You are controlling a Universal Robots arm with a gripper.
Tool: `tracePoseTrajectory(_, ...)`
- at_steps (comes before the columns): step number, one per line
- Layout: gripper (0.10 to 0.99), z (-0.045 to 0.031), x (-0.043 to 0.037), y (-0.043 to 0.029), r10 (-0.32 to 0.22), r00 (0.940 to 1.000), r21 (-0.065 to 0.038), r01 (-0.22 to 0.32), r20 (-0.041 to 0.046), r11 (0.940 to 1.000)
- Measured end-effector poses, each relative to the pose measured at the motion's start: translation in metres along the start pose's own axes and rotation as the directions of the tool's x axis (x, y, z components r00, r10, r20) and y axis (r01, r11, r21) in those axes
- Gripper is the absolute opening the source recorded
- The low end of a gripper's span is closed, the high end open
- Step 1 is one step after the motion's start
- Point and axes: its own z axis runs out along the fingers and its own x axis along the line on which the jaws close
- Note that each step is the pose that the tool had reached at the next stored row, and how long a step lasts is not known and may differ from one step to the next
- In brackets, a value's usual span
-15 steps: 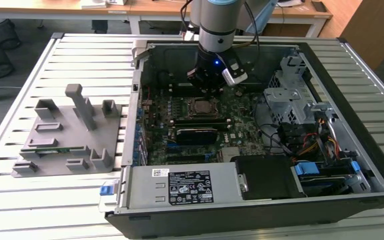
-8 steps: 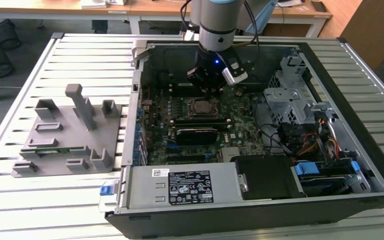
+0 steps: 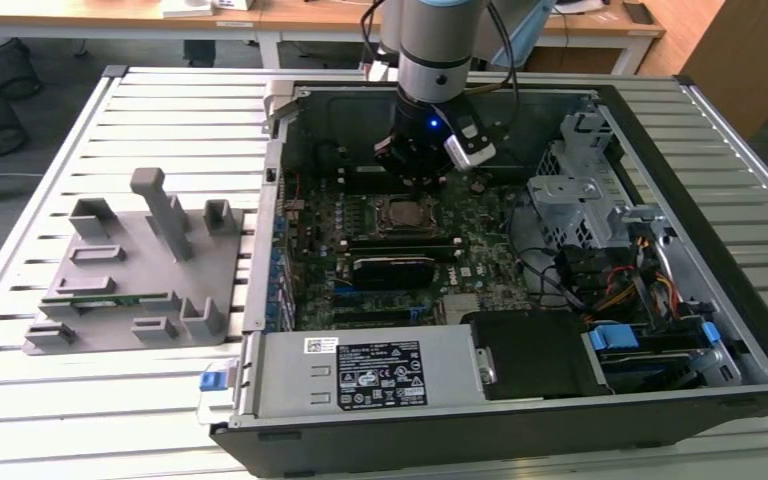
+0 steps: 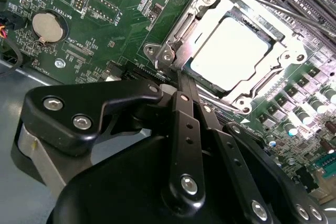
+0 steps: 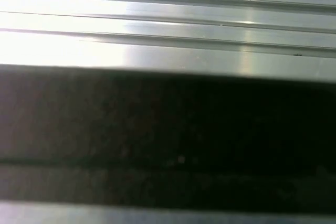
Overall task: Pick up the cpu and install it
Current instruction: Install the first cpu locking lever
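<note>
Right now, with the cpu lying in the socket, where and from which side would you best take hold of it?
The cpu lies flat in the socket, its shiny top facing up and the metal frame close around its edges. I would come straight down from above and pinch two opposite edges of the raised top, probably where the frame leaves the most room. The gripper sits just beside the socket.

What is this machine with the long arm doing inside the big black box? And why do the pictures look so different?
That's a robot arm. Its gripper reaches into an open computer case on a slatted metal table. One picture comes from a camera standing off to the side. The other two come from cameras riding on the arm's wrist, so they look very close. In the second wrist view, the shiny square cpu sits in its socket on the green motherboard. A grey fixture rests beside the case.
</note>
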Motion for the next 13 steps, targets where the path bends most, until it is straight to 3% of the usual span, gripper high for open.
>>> tracePoseTrajectory(10, 0.106, 0.0016, 0.0000, 0.0001, 0.000, 1.0000, 0.022, 0.000, -0.0012, 0.9998)
tracePoseTrajectory(13, 0.106, 0.0024, 0.0001, 0.0009, 0.000, 1.0000, 0.024, 0.000, -0.0015, 0.9997)
